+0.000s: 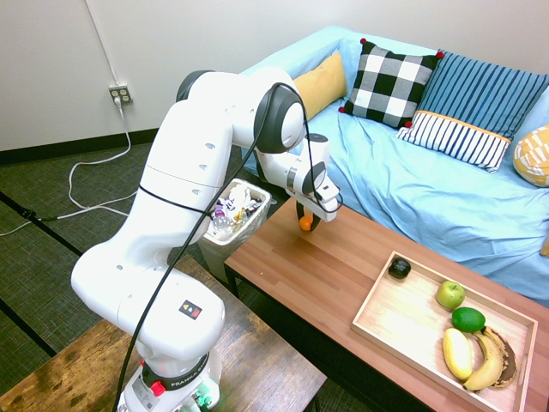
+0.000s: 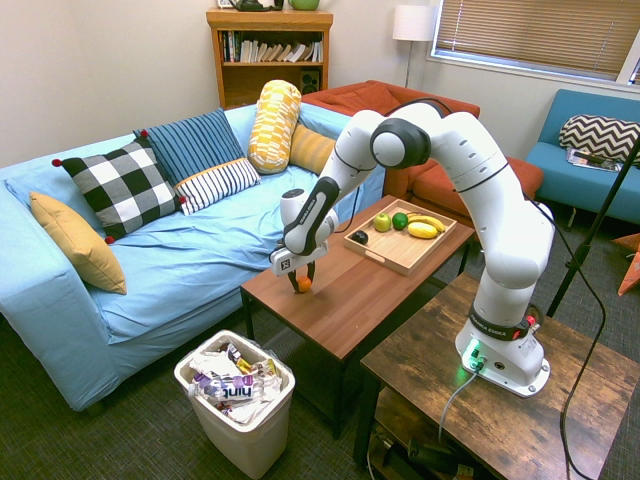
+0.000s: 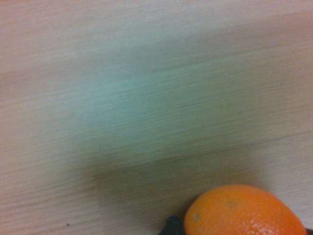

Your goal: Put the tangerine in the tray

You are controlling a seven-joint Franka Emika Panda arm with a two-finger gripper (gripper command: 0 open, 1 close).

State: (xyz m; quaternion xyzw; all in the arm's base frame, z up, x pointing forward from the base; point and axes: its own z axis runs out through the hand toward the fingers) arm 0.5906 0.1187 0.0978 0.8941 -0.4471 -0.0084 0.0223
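The small orange tangerine [image 1: 305, 223] [image 2: 304, 285] rests at the end of the brown wooden coffee table [image 1: 334, 275] nearest the bin. My gripper [image 1: 306, 227] [image 2: 304, 288] points down over it, dark fingers hugging both sides, shut on the fruit. In the wrist view the tangerine [image 3: 244, 210] shows close up against blurred wood grain. The light-wood tray [image 1: 403, 322] [image 2: 393, 257] lies at the table's opposite end, well away from the gripper.
In the tray lie a green apple [image 1: 450, 294], a lime [image 1: 468, 319], bananas [image 1: 472, 356] and a dark round thing [image 1: 399, 268]. A white bin of trash [image 1: 236, 215] [image 2: 235, 395] stands on the floor by the table's end. The blue sofa [image 1: 429, 189] runs along the table's far side.
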